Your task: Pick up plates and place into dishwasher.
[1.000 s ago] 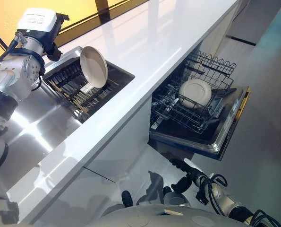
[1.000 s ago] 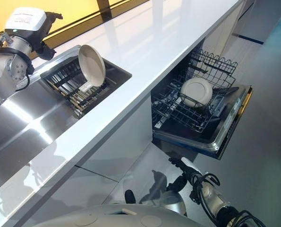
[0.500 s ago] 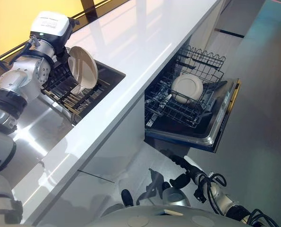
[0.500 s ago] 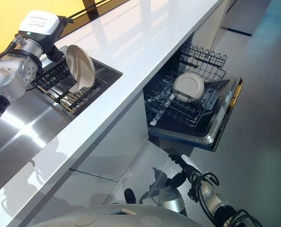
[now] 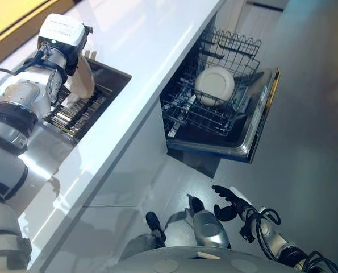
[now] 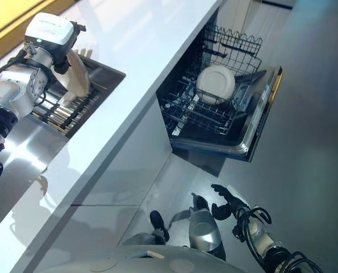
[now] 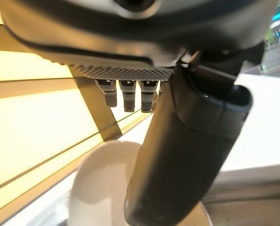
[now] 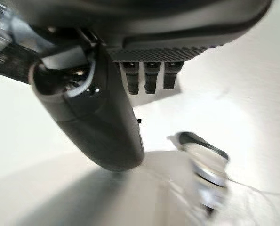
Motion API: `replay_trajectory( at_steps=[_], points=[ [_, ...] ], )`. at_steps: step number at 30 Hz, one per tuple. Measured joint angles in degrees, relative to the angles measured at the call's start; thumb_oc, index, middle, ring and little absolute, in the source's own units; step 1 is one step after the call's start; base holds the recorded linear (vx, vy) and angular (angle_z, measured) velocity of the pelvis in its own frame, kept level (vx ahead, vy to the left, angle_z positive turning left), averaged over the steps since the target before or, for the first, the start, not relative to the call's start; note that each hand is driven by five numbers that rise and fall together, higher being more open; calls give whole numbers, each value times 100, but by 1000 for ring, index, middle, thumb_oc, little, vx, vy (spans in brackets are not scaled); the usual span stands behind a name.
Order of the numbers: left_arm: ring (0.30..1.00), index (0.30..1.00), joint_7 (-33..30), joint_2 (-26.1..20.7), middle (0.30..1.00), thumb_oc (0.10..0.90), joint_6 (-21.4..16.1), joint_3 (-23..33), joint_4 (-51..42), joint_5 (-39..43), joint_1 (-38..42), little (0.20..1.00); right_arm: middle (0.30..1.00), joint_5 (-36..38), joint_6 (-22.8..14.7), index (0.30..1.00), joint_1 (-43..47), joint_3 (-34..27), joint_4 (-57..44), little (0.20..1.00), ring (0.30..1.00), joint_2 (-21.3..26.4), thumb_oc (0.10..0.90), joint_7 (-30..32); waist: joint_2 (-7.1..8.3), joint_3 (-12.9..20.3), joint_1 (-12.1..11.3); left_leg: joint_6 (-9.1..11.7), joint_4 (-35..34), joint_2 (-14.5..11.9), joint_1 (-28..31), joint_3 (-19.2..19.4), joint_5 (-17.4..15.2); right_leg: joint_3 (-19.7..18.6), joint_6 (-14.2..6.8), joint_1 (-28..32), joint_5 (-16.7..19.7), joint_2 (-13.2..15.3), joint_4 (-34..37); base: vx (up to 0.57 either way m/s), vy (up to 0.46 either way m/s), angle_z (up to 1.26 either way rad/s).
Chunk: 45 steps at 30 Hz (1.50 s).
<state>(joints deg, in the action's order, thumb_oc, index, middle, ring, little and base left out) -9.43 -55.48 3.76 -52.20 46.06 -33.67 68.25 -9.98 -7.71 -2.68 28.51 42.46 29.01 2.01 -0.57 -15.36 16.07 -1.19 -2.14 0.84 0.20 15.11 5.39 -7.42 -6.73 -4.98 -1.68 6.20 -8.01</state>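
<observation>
Your left hand [image 6: 63, 57] at sink rack [image 6: 66, 108], open by upright plate [image 6: 78, 73]. Dishwasher [image 6: 214, 108] lies well to right, below counter [image 6: 129, 68]; right hand [image 6: 225, 202] hangs relaxed, empty.

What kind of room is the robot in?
Most likely a kitchen. There is a long white countertop, a steel sink with a slatted drying rack, and an open dishwasher whose wire rack holds a round white plate.
</observation>
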Motion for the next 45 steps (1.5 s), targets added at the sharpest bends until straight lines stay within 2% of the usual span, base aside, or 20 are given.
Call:
replay_trajectory(
  at_steps=[7,11,12,13,14,15,19,24,28,33,36,40,42,43,44,45],
  points=[
    [900,900,524,277,900,800,591,-540,447,-1101,727,900,900,388,-3,900,130,172,-218,900,900,193,800,52,-4,-328,112,-11,361,-2,-568,16,-85,-150,2,-581,11,-5,-282,-161,-3,-7],
    [900,900,454,403,900,800,821,-610,519,-1361,813,900,900,443,-3,900,300,199,-219,900,900,208,800,146,3,-445,131,-9,511,-36,-788,22,-123,-159,5,-763,16,-21,-323,-94,-10,-1],
    [813,813,442,439,813,698,892,-612,537,-1423,907,798,900,444,-5,900,357,258,-222,900,900,225,800,172,19,-491,122,-8,571,-57,-866,16,-124,-153,11,-801,43,-39,-322,-82,13,0],
    [578,578,442,456,578,424,936,-626,601,-1590,1001,524,900,448,-11,900,407,313,-224,900,900,244,800,178,37,-521,95,-5,601,-74,-918,20,-127,-163,23,-864,53,-56,-338,-112,24,-1],
    [488,488,494,496,488,320,998,-690,698,-1765,1118,420,900,465,-34,900,444,350,-225,900,900,271,800,192,39,-524,88,-5,646,-82,-1012,16,-127,-166,26,-947,56,-66,-372,-132,32,-3],
    [305,305,563,499,305,105,1027,-720,788,-1908,1239,205,900,499,-71,900,470,361,-235,900,900,296,800,208,43,-554,93,-4,687,-87,-1091,17,-129,-170,28,-1025,58,-73,-410,-159,32,-4],
    [300,300,1028,502,300,100,1329,-875,912,-2654,1728,200,900,667,-135,900,628,385,-337,900,900,410,800,258,46,-674,95,-4,800,-88,-1378,19,-132,-286,8,-1304,155,-95,-429,-95,30,-12],
    [300,300,2401,542,300,100,1526,-945,1072,-3389,1936,200,900,661,-132,900,754,387,-465,900,900,429,800,237,7,-707,292,7,791,-89,-1356,-65,-155,-327,16,-1264,226,-110,-300,-22,18,-10],
    [300,300,2684,553,300,100,1524,-939,1009,-3430,1903,200,900,660,-106,900,764,388,-469,900,900,435,800,218,-27,-728,240,14,728,-89,-1136,-163,-158,-300,41,-1010,244,-124,-180,0,0,0],
    [300,300,2027,496,300,100,1593,-736,360,-2123,1678,200,900,589,-80,900,717,373,-487,900,900,410,800,157,-83,-721,-49,49,385,-77,-644,-380,-55,-69,80,-443,269,-102,149,40,-4,16],
    [300,300,1498,332,300,100,1486,-525,-107,-1400,1544,200,900,342,-4,900,617,330,-481,900,900,407,800,160,-113,-702,-238,76,182,-87,-357,-500,18,118,107,-69,283,-106,378,43,10,28],
    [300,300,821,-663,300,100,955,80,-1231,-250,1194,200,900,73,132,900,467,121,-634,900,900,366,800,175,-167,-670,-420,104,64,-99,-209,-732,74,411,144,260,310,-102,617,20,-4,28],
    [300,300,548,-1095,300,100,707,798,-1935,91,713,200,900,-18,261,900,331,10,-761,900,900,346,800,161,-181,-640,-599,119,-18,-106,-47,-828,84,582,162,487,316,-102,740,8,12,30],
    [300,300,505,-1163,300,100,674,927,-2060,155,597,200,900,-23,271,900,285,-32,-784,900,900,332,800,154,-192,-608,-655,124,-47,-106,-5,-857,88,633,162,550,316,-101,772,-1,18,25],
    [300,300,465,-1394,300,100,594,1283,-2386,277,221,200,900,-27,271,900,221,-118,-839,900,900,249,800,132,-189,-454,-746,135,-113,-102,62,-908,95,684,165,659,314,-101,877,-8,17,17],
    [300,300,455,-1477,300,100,590,1364,-2476,304,79,200,900,-28,270,900,163,-141,-858,900,900,195,800,128,-184,-353,-795,144,-158,-101,92,-918,101,690,165,689,314,-103,916,-19,24,15]
  ],
)
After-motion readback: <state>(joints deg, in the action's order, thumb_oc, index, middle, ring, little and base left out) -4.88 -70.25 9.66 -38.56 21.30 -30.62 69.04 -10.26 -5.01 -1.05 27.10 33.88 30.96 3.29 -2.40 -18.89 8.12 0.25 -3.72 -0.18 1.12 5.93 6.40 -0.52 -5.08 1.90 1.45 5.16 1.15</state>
